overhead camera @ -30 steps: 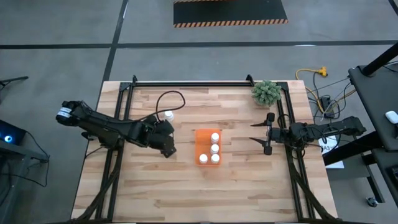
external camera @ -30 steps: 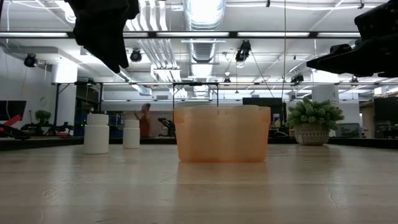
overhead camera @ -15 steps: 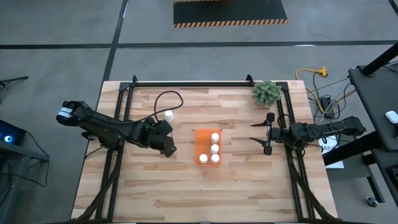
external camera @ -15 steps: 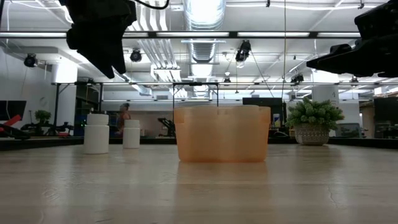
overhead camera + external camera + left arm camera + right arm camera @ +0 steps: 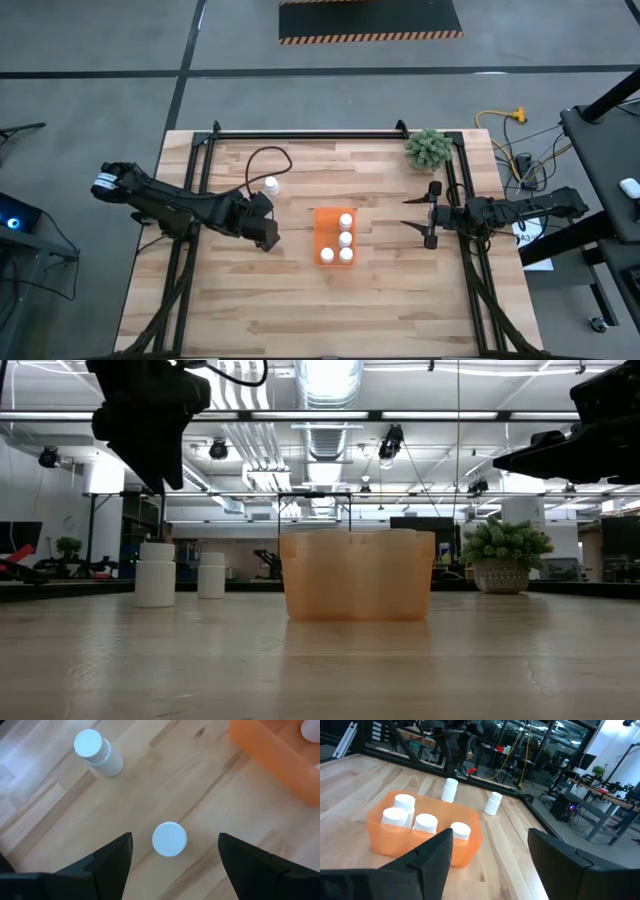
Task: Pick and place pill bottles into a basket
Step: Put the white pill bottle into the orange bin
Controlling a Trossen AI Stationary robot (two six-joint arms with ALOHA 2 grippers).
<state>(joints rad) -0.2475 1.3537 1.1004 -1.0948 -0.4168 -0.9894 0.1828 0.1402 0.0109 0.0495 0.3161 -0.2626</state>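
The left gripper, fingers spread apart and empty, hovers directly above an upright pill bottle standing near the orange basket. Its long axis is vertical, white cap facing the wrist. A second bottle stands farther from the basket.

Both arms are dark, near-black, built of blocky jointed segments. The left arm carries a pale ring with a blue mark at its outer end, and a thin black cable loops off its wrist. The right arm is slimmer, ending in two short pointed fingers. Seen from the wrist cameras, each gripper's fingers are matte black, faceted wedges with angular edges
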